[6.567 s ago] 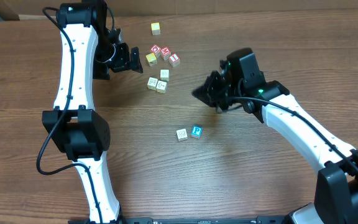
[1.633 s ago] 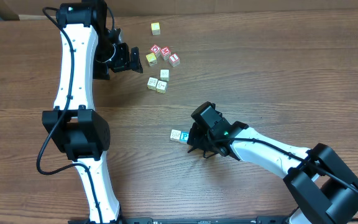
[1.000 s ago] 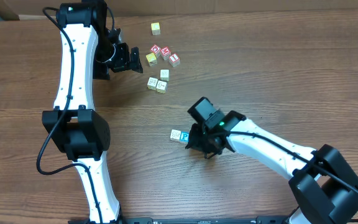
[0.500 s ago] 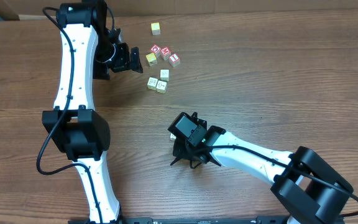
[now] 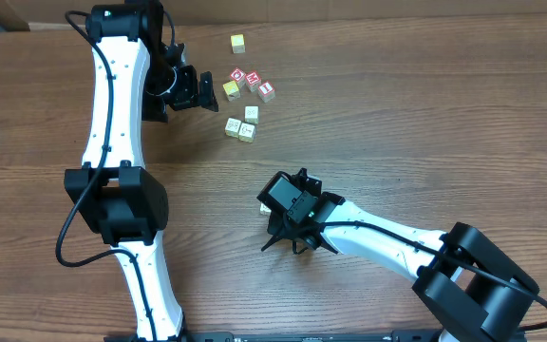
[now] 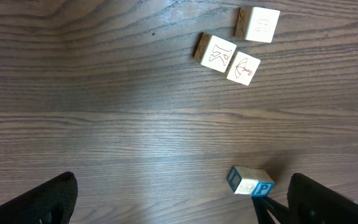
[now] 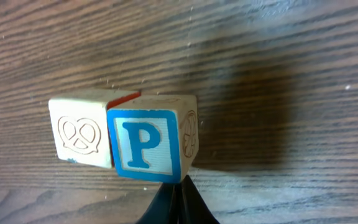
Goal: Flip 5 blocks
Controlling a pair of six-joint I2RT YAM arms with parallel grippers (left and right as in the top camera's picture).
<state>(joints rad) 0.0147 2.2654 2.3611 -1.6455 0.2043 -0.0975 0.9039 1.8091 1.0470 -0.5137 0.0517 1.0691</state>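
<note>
Blue-framed P block (image 7: 145, 145) is the one in play here. It sits on the wooden desk (image 5: 425, 114), and the right pincer (image 7: 176, 198) is clamped fully closed on nothing, tips together and poking at the block's lower edge. My guess is it's being used as a wedge to tip the cube over rather than pick it up, since these blocks are tiny.

In the right wrist view, a cream block with a pretzel drawing (image 7: 81, 135) touches the P block's left side. That's the main thing in the way, because any roll toward that side would shove it along.

Well apart from the P block, further up the desk, three more cream blocks (image 6: 243, 67) sit in a loose cluster. The red-and-white cubes (image 5: 254, 81) and yellow cubes (image 5: 238, 43) are beyond them. The left pincer (image 6: 183, 199) hangs above that end, jaws spread wide and holding nothing, looking down toward the P block.
</note>
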